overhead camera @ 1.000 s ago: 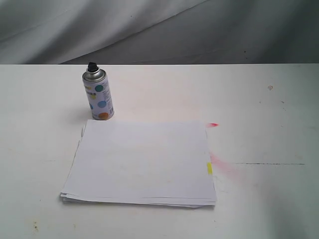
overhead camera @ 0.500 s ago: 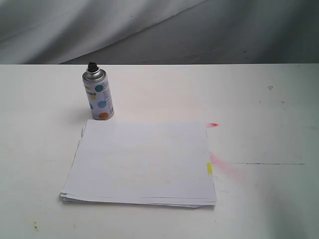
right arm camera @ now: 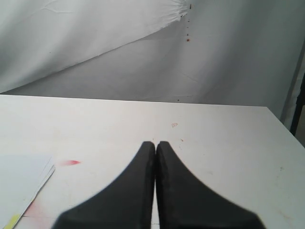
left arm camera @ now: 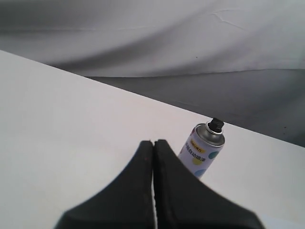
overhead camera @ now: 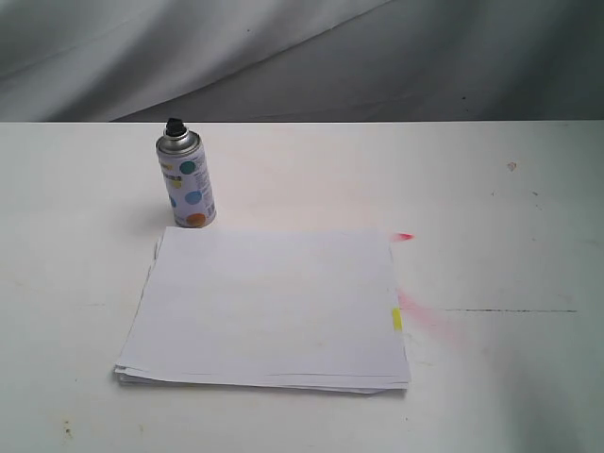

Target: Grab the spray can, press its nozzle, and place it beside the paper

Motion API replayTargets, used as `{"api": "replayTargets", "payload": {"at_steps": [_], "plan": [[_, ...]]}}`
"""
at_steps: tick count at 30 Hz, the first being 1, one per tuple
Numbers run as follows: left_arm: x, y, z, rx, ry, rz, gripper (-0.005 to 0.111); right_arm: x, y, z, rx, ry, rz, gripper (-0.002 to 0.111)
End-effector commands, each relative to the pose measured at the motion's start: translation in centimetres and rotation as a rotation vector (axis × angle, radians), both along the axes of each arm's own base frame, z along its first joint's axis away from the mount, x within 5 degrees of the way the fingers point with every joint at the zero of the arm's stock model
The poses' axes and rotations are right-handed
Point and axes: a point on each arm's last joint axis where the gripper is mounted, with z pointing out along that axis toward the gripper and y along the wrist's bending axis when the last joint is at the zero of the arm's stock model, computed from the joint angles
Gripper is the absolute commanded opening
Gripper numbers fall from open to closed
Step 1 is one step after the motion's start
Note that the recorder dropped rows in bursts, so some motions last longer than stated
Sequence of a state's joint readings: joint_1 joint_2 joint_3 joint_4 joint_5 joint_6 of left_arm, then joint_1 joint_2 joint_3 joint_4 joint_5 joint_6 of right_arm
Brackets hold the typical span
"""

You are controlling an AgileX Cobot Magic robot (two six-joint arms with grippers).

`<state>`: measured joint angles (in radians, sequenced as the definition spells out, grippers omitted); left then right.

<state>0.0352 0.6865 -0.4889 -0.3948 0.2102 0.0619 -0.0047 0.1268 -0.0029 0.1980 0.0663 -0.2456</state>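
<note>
The spray can (overhead camera: 187, 179) stands upright on the white table, silver with a dotted white label and a black nozzle (overhead camera: 175, 125) on top. It stands just behind the far left corner of the paper (overhead camera: 269, 307), a white stack with a yellow tab (overhead camera: 396, 319) on its right edge. Neither gripper shows in the exterior view. In the left wrist view my left gripper (left arm camera: 153, 143) is shut and empty, with the spray can (left arm camera: 204, 149) a little beyond it. My right gripper (right arm camera: 155, 144) is shut and empty too, with a corner of the paper (right arm camera: 24, 177) off to one side.
Red paint marks (overhead camera: 404, 236) and a pink smear (overhead camera: 420, 311) stain the table (overhead camera: 510, 236) right of the paper. A grey cloth backdrop (overhead camera: 302, 57) hangs behind the table's far edge.
</note>
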Motion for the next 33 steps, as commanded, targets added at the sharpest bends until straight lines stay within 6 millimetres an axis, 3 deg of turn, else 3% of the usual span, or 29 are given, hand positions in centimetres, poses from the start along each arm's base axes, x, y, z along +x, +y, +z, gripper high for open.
{"api": "replayTargets", "payload": {"at_steps": [1,7,9,10,12,14,16,19,20,23,26,33], "plan": [[1.0,-0.3,1.0,-0.009,0.033,-0.028,0.000,0.0,-0.1,-0.1,-0.017,-0.002,-0.008,0.000],[2.1,-0.2,2.3,-0.042,0.003,-0.019,0.000,0.0,-0.1,-0.1,-0.017,-0.002,-0.008,0.000],[3.1,-0.4,2.2,0.093,0.026,-0.079,0.000,0.0,-0.1,-0.1,-0.017,-0.002,-0.008,0.000],[3.7,-1.6,2.1,0.253,0.046,-0.213,0.000,0.0,-0.1,-0.1,-0.017,-0.002,-0.008,0.000],[4.6,-4.1,2.4,0.378,0.024,-0.390,0.000,0.0,-0.1,-0.1,-0.017,-0.002,-0.008,0.000],[5.7,-6.2,2.0,0.387,0.007,-0.463,0.000,0.0,-0.1,-0.1,-0.017,-0.002,-0.008,0.000],[7.4,-7.3,0.3,0.262,0.070,-0.428,0.000,0.0,-0.1,-0.1,-0.017,-0.002,-0.008,0.000],[9.5,-7.5,-2.7,0.118,0.161,-0.318,0.000,0.0,-0.1,-0.1,-0.017,-0.002,-0.008,0.000],[10.9,-7.7,-5.2,0.110,0.223,-0.281,0.000,0.0,-0.1,-0.1,-0.017,-0.002,-0.008,0.000],[13.0,-7.9,-9.3,0.146,0.317,-0.247,0.000,0.0,-0.1,-0.1,-0.017,-0.002,-0.008,0.000],[14.4,-7.9,-11.6,0.197,0.310,-0.212,0.000,0.0,-0.1,-0.1,-0.017,-0.002,-0.008,0.000],[15.6,-12.5,-16.0,0.329,0.127,-0.262,0.000,0.0,-0.1,-0.1,-0.017,-0.002,-0.008,0.000]]}}
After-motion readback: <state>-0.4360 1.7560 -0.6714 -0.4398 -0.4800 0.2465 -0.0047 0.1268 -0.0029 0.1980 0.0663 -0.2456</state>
